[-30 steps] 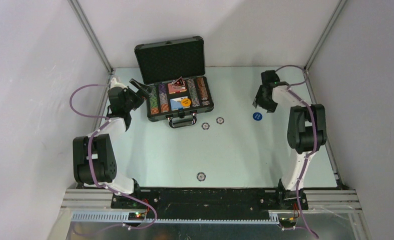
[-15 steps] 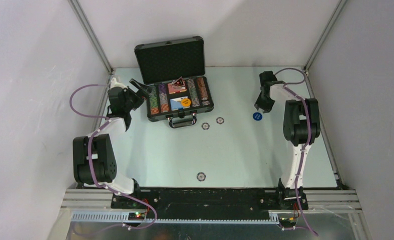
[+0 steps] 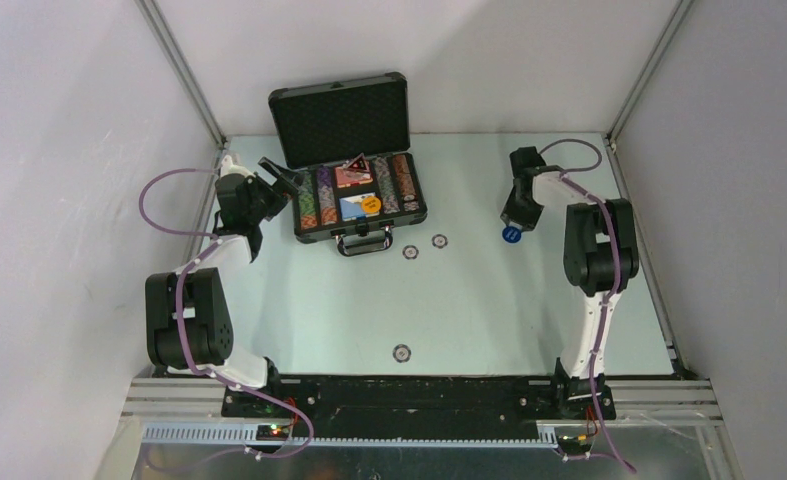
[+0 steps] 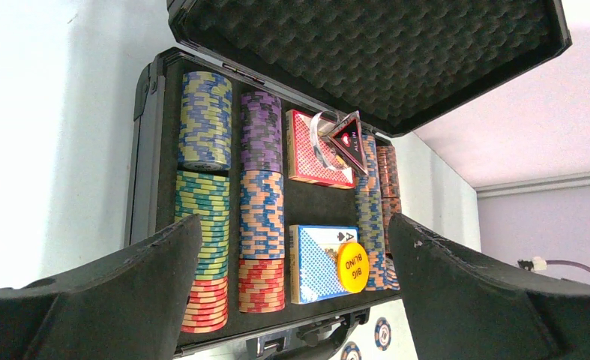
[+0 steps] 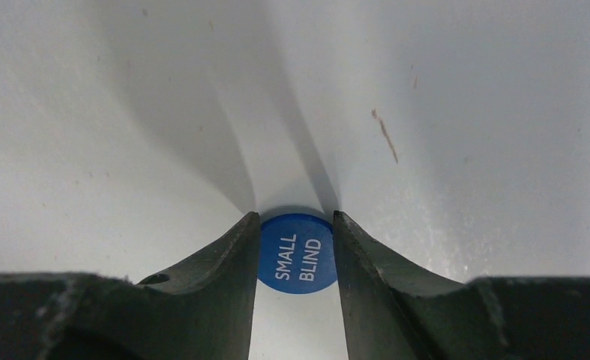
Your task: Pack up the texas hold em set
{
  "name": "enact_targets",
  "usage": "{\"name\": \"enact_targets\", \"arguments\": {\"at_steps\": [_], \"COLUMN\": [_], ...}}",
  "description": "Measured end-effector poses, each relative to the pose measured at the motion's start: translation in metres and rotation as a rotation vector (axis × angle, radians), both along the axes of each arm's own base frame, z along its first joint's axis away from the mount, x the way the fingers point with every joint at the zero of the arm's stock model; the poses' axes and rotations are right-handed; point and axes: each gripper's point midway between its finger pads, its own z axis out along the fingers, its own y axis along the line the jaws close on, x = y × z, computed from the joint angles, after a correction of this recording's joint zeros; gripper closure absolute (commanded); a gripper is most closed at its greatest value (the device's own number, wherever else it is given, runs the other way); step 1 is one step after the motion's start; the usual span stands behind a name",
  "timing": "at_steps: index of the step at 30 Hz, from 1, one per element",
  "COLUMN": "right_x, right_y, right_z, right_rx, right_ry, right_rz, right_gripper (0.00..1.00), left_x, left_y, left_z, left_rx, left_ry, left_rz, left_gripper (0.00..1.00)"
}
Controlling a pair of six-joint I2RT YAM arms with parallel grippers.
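Packing is part done: your briefcase [image 3: 341, 122], far left, holds chip rows [image 4: 262, 217] and cards [image 4: 318, 146], three loose chips [image 3: 410, 252] lie nearer, your right gripper [image 5: 295, 225] pinches the blue button [image 5: 297, 256] at far right, and your left gripper [image 4: 293, 225] is spread.

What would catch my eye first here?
The open black case at the far side of the table, packed with rows of colourful chips. Right of it, the right gripper pinches a blue button reading SMALL BLIND. Three loose chips lie in front of the case.
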Motion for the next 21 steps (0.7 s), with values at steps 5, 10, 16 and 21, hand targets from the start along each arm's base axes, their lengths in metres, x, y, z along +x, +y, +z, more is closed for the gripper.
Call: {"name": "enact_targets", "arguments": {"at_steps": [5, 10, 16, 21], "right_x": [-0.017, -0.023, -0.031, -0.049], "right_y": [0.006, 0.012, 0.031, 0.067], "right_z": [-0.001, -0.001, -0.002, -0.002], "right_rx": [0.000, 0.010, 0.016, 0.019], "right_ry": [0.020, 0.027, 0.041, 0.051], "right_rz": [0.022, 0.039, 0.090, 0.184], "right_gripper": [0.62, 0.63, 0.63, 0.64], "left_x": [0.000, 0.000, 0.000, 0.000], "left_y": [0.000, 0.000, 0.000, 0.000], "left_z": [0.000, -0.001, -0.001, -0.001], "left_rx": [0.000, 0.000, -0.001, -0.001], "left_ry": [0.000, 0.002, 0.002, 0.002], "left_rz": [0.000, -0.001, -0.002, -0.002], "left_gripper": [0.02, 0.02, 0.02, 0.01]}}
